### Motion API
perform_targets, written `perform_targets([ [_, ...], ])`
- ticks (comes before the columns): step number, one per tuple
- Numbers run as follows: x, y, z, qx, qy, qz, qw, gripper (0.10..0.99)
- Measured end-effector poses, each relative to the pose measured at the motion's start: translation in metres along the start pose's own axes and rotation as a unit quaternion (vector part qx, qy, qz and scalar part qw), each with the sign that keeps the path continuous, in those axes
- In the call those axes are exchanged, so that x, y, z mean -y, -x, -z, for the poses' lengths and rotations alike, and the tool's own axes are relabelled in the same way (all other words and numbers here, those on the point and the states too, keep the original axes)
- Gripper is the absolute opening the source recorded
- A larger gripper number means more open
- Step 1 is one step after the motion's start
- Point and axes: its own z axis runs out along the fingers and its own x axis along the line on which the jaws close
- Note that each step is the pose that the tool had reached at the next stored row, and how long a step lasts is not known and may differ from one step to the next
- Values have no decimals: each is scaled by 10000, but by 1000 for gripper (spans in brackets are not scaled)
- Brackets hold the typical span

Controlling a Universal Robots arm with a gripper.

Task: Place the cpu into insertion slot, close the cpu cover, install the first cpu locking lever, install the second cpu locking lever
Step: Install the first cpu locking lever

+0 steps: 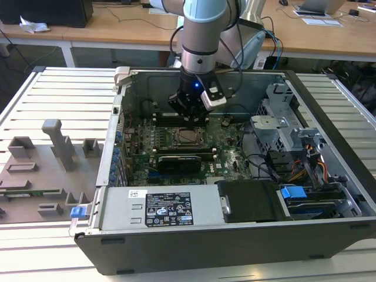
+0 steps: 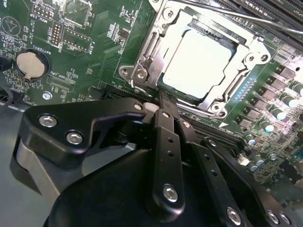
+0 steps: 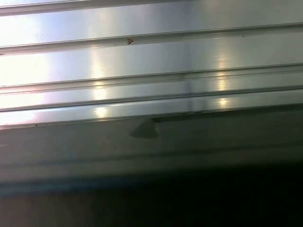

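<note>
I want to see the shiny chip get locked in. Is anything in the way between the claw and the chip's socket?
Nothing visible is. In the second wrist view the claw sits right at the edge of the insertion slot, where the cpu already lies under the cpu cover. Green board crowded with parts lies around them.

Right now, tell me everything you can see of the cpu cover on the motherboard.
The cpu cover is a thin silvery metal frame with a large square window, lying flat and closed over the insertion slot. The pale grey top of the cpu shows through the window. Screws sit at the socket's corners, and thin metal levers run along its edges. In the second wrist view the gripper sits right at the cover's edge; whether it touches cannot be told. In the exterior view the cover lies mid-board.
</note>
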Motion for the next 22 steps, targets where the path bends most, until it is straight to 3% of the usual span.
perform_targets([
  [6,-50,30,-3,1,0,4,10000,106],
  [9,-48,29,94,3,-15,4,10000,106],
  [13,66,35,109,4,-16,4,10000,106],
  [17,229,45,108,4,-15,4,10000,106],
  [22,255,46,148,4,-15,3,10000,106],
])
